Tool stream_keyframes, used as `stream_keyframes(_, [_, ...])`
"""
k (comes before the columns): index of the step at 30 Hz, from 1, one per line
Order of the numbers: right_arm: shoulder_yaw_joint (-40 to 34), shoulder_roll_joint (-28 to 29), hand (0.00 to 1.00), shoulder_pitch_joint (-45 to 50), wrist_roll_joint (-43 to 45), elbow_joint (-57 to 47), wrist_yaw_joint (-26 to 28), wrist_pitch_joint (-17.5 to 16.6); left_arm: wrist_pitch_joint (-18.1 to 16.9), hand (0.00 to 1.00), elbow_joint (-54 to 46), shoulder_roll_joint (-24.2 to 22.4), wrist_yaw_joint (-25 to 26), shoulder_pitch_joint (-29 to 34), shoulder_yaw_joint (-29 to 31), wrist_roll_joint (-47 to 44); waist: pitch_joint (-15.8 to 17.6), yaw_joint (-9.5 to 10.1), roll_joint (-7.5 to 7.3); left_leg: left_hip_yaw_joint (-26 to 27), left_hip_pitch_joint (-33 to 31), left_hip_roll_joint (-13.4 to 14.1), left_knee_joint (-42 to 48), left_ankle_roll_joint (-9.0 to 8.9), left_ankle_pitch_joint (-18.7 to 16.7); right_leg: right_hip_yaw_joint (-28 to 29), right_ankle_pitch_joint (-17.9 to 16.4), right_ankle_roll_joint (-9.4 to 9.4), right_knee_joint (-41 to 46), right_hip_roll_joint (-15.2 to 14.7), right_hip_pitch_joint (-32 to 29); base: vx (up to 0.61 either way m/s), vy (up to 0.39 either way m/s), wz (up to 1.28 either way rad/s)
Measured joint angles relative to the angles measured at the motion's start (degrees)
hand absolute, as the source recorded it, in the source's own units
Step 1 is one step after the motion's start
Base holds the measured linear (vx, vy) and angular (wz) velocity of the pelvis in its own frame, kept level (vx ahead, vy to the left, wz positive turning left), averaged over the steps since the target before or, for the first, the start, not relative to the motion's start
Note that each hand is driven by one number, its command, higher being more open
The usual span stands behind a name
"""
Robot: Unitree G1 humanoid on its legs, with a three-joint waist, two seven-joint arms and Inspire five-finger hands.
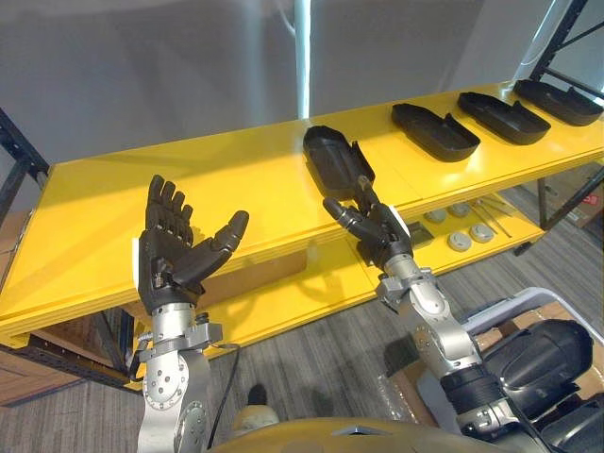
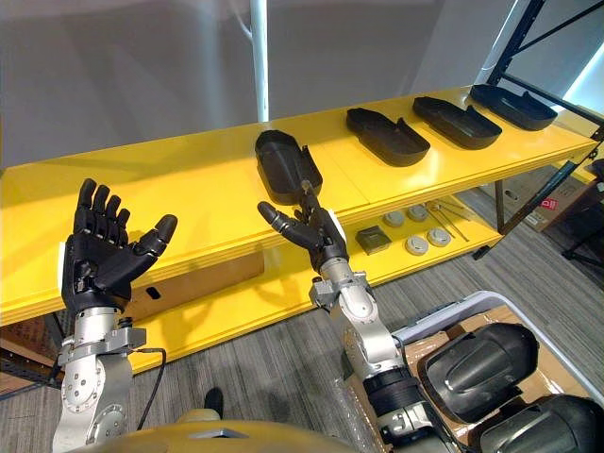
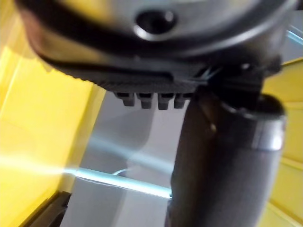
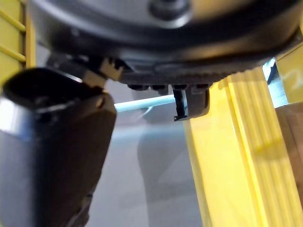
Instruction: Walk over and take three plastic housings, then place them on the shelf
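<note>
Several black plastic housings lie in a row on the yellow shelf (image 1: 236, 179): the nearest housing (image 1: 332, 156) at the middle, and three more (image 1: 434, 130), (image 1: 503, 116), (image 1: 559, 100) toward the right end. My right hand (image 1: 373, 225) is open, fingers straight, at the shelf's front edge just before the near end of the nearest housing; I cannot tell whether it touches it. My left hand (image 1: 175, 250) is raised in front of the shelf's left part, palm facing inward, open and holding nothing. Its thumb (image 3: 222, 156) stands out in the left wrist view.
The lower shelf board (image 1: 311, 293) carries round grey discs (image 1: 460, 241) and a small dark block (image 2: 373, 243). A box at the lower right holds wrapped black housings (image 1: 538, 354). A dark shelf post (image 1: 566, 33) rises at the right end, and a grey wall stands behind.
</note>
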Motion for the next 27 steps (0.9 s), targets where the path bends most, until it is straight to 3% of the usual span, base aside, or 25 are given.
stream_keyframes(13, [-1.15, 0.2, 1.0, -9.77, 0.58, 13.58, -2.89, 0.94, 0.88, 1.0, 0.01, 0.0, 0.02, -0.02, -0.14, -0.01, 0.32, 0.48, 0.48, -0.88, 0.04, -0.26, 0.01, 0.07, 0.33, -0.93, 0.23, 0.29, 0.0, -0.06, 1.01, -0.01, -0.002, 0.03])
stream_keyframes(17, [-1.44, -0.01, 1.0, -13.61, 0.64, 17.54, -3.03, 1.17, 0.93, 1.0, 0.01, 0.0, 0.0, -0.03, -0.15, -0.01, 1.07, 1.04, 1.46, -1.27, 0.05, -0.29, 0.0, 0.03, 0.5, -1.34, 0.1, 0.09, 0.03, -0.04, 1.19, -0.04, 0.002, 0.04])
stream_keyframes(27, [-1.43, 0.01, 1.0, -19.48, 4.0, 22.98, -2.79, 1.21, 0.97, 1.0, 0.01, 0.0, -0.45, -0.06, -0.09, -0.02, 2.45, 2.35, 1.29, -1.94, -0.02, -0.42, 0.01, 0.16, 0.72, -2.05, 0.11, 0.08, -0.01, -0.04, 1.64, 0.0, -0.001, 0.02])
